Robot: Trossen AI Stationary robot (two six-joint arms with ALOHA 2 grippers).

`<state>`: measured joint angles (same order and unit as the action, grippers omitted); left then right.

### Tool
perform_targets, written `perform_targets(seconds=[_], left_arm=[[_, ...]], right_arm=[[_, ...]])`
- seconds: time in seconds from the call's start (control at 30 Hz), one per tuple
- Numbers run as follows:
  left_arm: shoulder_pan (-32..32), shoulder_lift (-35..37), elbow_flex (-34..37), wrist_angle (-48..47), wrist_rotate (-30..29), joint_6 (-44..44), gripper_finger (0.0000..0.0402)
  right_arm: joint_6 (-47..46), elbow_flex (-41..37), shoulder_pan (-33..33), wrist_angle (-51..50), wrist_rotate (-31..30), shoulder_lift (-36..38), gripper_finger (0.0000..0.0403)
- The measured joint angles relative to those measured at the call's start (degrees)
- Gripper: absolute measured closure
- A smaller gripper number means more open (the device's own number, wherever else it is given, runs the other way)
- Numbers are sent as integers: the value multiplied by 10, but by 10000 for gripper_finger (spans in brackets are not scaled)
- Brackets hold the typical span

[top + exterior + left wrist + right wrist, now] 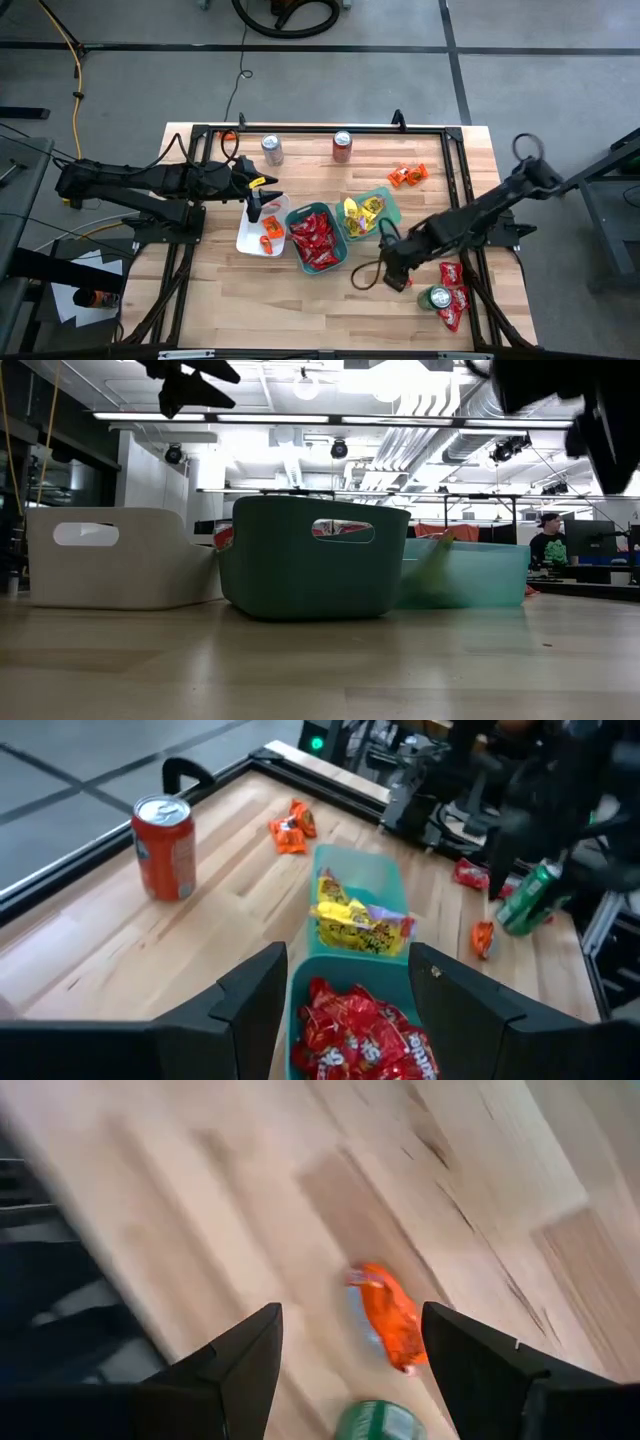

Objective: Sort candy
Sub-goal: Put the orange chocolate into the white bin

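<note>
High view: orange candy in white tray

The left arm reaches in from the table's left side, its left gripper with fingers spread apart. The right arm stretches diagonally from the right, its right gripper likewise spread.

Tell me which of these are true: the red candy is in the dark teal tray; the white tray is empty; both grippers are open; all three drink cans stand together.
1. True: red candy fills the dark teal tray.
2. False: the white tray holds orange candy.
3. True: the left gripper and right gripper are both open, holding nothing.
4. False: the silver can and red can stand at the far edge, the green can lies near the right gripper.
</note>
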<state>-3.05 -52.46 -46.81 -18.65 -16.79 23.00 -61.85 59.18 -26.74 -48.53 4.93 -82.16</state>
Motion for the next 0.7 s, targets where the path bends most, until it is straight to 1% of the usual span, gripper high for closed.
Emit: perform_targets(seconds=[0.2, 0.33, 0.43, 0.57, 0.7], left_arm=[[0, 0, 0, 1, -3, 9, 206], [0, 0, 0, 1, -3, 10, 206], [0, 0, 0, 1, -3, 10, 206], [0, 0, 0, 1, -3, 10, 206], [0, 0, 0, 0, -3, 10, 206]], right_arm=[[-53, -1, -3, -5, 0, -102, 167], [-59, -1, -3, 2, 32, -148, 167], [-67, -1, -3, 6, 60, -174, 167], [-67, -1, -3, 28, 68, -198, 167], [-67, 0, -3, 46, 68, -205, 172]])
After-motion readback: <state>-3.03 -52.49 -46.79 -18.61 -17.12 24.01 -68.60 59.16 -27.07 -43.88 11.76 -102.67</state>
